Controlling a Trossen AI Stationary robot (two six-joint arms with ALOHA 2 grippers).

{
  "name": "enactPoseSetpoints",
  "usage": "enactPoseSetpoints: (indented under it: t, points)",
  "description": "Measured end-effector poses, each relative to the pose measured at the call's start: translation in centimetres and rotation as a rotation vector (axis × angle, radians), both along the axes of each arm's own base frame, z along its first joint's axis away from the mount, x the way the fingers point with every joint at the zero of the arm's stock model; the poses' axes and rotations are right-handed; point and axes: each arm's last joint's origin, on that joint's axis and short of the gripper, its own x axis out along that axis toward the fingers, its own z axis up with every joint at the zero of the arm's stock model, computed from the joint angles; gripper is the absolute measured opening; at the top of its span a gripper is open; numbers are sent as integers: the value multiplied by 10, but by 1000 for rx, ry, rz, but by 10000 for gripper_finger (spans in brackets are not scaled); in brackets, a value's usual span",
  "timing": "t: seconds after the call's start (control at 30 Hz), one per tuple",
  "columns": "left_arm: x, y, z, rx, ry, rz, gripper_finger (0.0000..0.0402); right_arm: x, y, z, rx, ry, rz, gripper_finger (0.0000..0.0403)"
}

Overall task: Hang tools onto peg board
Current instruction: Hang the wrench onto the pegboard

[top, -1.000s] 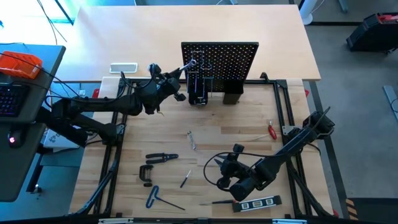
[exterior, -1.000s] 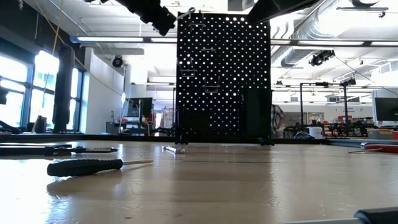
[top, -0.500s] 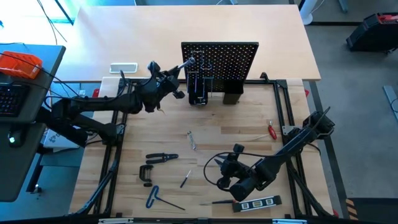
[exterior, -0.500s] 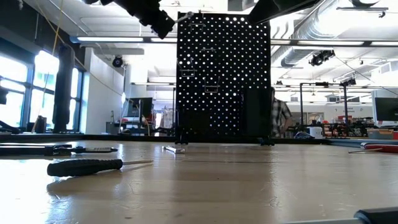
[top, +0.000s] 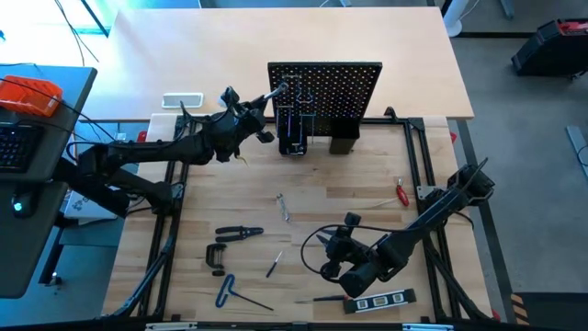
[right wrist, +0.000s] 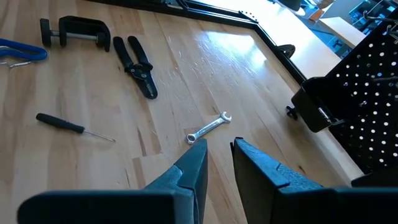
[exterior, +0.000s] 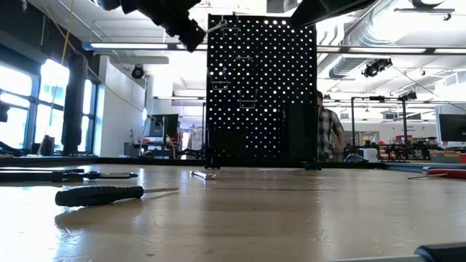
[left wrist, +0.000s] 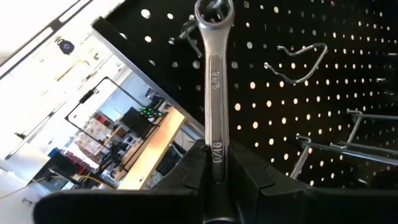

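Observation:
My left gripper [top: 261,108] is shut on a silver wrench [left wrist: 214,93] and holds it level at the top left corner of the upright black peg board [top: 326,87]. The same gripper [exterior: 191,33] shows high up in the low view. The wrench's ring end [left wrist: 213,11] is beside a wire hook [left wrist: 186,32]; whether they touch I cannot tell. My right gripper [right wrist: 219,155] hangs open over the near right of the table, with nothing between its fingers. Pliers [top: 239,233], a C-clamp [top: 216,256], a blue hex key [top: 230,292] and a small wrench [top: 283,208] lie flat on the table. My left gripper pinches the wrench's shank [left wrist: 216,154] at its rear part between the two fingers. The fingers come level from the table's left and lie along the wrench. The wrench sticks straight out ahead of the fingers, lifted clear of the table, ring end foremost.
Black holder boxes [top: 342,142] stand at the peg board's base, and more wire hooks [left wrist: 298,62] stick out of it. A level [top: 379,300], a black screwdriver [top: 326,298] and a red screwdriver [top: 401,192] lie at the near and right sides. A person [exterior: 329,135] is behind the board.
My left gripper has edged toward the table's far edge and a little down, still shut on the wrench; the ring end has come closer to the peg board's top left corner. A person has walked to the right behind the board.

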Motion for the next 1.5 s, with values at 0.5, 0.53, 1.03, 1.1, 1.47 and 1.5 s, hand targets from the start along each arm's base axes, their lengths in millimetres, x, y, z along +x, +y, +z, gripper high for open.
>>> enactPoseSetpoints:
  t: [0.5, 0.53, 1.03, 1.1, 1.47, 1.5]
  points:
    - [8, 7, -12, -7, 35, 34, 60, 1, 1, 1, 14, -15, 1, 71]
    - [8, 7, -13, -9, 42, 34, 70, 1, 1, 1, 14, -15, 1, 71]
    - [10, -6, -14, -41, 43, 1, 214, -1, 5, 1, 29, -23, 7, 71]
    - [9, -10, -11, -40, 34, -12, 220, -2, 6, 1, 29, -23, 11, 71]
    - [-26, -33, -5, -159, 120, -13, 223, -7, 13, 1, 41, -28, 28, 71]
    - [-32, -37, -5, -187, 130, -23, 223, -8, 14, 1, 43, -28, 33, 71]
